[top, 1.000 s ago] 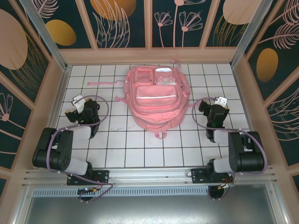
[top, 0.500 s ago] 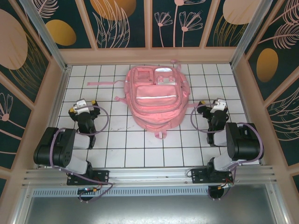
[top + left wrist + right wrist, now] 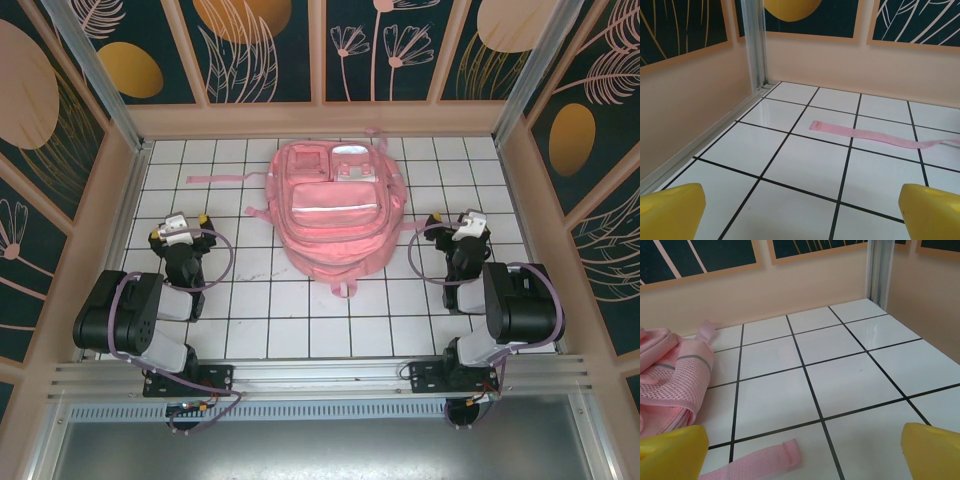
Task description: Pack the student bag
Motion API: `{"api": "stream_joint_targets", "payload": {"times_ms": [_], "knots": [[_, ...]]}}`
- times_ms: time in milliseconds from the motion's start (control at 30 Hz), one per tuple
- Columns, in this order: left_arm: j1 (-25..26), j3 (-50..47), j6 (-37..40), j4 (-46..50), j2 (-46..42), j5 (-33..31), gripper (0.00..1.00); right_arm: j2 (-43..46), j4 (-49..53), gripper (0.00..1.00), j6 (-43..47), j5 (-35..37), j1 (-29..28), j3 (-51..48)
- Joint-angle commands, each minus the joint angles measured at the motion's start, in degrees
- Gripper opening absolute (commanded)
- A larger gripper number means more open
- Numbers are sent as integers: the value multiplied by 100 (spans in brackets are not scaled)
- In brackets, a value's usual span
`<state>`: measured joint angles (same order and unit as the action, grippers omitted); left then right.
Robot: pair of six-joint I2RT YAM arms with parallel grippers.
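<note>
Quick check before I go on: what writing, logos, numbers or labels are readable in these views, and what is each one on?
No readable text anywhere in these views.
On the student bag: no logo or label can be made out; the pocket details are too small to read from the top view.
On the loose pink strap: plain webbing, no print.
On the wall panels: leaf and flower patterns, no words.
</note>
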<state>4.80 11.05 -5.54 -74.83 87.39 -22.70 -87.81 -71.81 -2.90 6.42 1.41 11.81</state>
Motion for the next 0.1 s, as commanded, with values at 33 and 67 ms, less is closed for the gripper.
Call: {"api": "stream_joint_targets", "payload": {"times_ms": [33, 67], "knots": [[-40, 56, 64, -251, 6, 76, 99, -34, -298, 99, -27, 79, -27, -17], [-40, 47, 70, -269, 4, 80, 99, -27, -298, 99, -27, 84, -21, -17]]}}
